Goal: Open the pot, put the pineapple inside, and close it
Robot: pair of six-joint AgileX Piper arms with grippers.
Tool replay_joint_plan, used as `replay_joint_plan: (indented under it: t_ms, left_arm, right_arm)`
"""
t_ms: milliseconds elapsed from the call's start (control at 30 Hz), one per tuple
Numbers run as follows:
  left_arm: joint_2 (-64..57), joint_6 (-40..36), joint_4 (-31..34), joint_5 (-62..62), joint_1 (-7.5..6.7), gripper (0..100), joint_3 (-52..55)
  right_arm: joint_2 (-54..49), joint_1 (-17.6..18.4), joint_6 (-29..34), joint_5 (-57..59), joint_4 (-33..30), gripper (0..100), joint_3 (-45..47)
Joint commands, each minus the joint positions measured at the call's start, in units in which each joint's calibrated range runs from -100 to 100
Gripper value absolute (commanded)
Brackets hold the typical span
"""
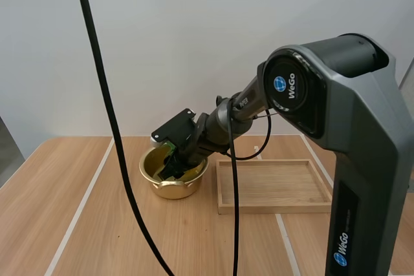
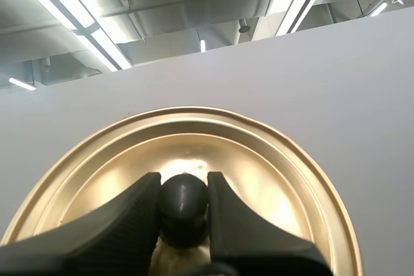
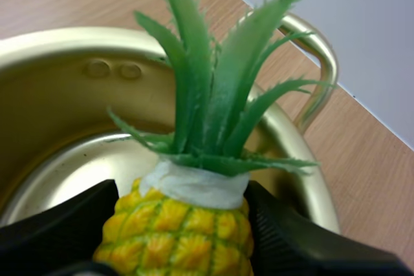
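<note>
1. Right claw [image 3: 180, 205]: clenched on the pineapple [image 3: 184, 231], one black finger [image 3: 58, 227] pressed to each flank of the yellow body. The green crown points away from the wrist, with a white collar between crown and body.
2. Pineapple position: inside the mouth of the pot [image 1: 169, 189], above its gold floor. Whether it touches the floor cannot be told. One looped pot handle [image 3: 320, 63] shows just past the leaf tips.
3. Right arm pose, high view: the upright link [image 1: 365, 179] stands at the 3 o'clock side of the table [image 1: 58, 192]. From the large joint at its top the forearm slopes down toward 8 o'clock. The wrist is angled so that the claw dips below the pot's rim.
4. Layout: the pot stands on the table. The wooden tray [image 1: 275, 185] lies at the pot's 3 o'clock, just beside it and not touching.
5. Left claw [image 2: 184, 189]: clamped on the black knob [image 2: 184, 200] of the gold lid [image 2: 194, 134], a finger on either side. The lid is held up in the air with its knob side toward the wrist and a plain wall behind it.
6. Writing: "WeGo" in white beside a blue globe mark on the round joint cap [image 1: 289, 86]. The same "WeGo" and globe run up the lower end of the upright link.
</note>
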Motion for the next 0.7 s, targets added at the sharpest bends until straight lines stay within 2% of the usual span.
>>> replay_joint_plan:
  t_ms: [0,300,533,667]
  left_arm:
    - [-0.3,-0.6,-1.0,-1.9,-0.10,0,-0.4]
    - [-0.3,-0.6,-1.0,-1.9,-0.10,0,-0.4]
    - [-0.3,-0.6,-1.0,-1.9,-0.10,0,-0.4]
    - [-0.3,-0.6,-1.0,-1.9,-0.10,0,-0.4]
  right_arm:
    - [1.8,0.1,-0.3,0.3,0.0,0,0.3]
    - [3.7,0.1,-0.3,0.0,1.9,0,0.1]
    - [3.8,0.1,-0.3,0.7,5.8,0,-0.4]
    - [3.8,0.1,-0.3,4.8,6.4,0,-0.4]
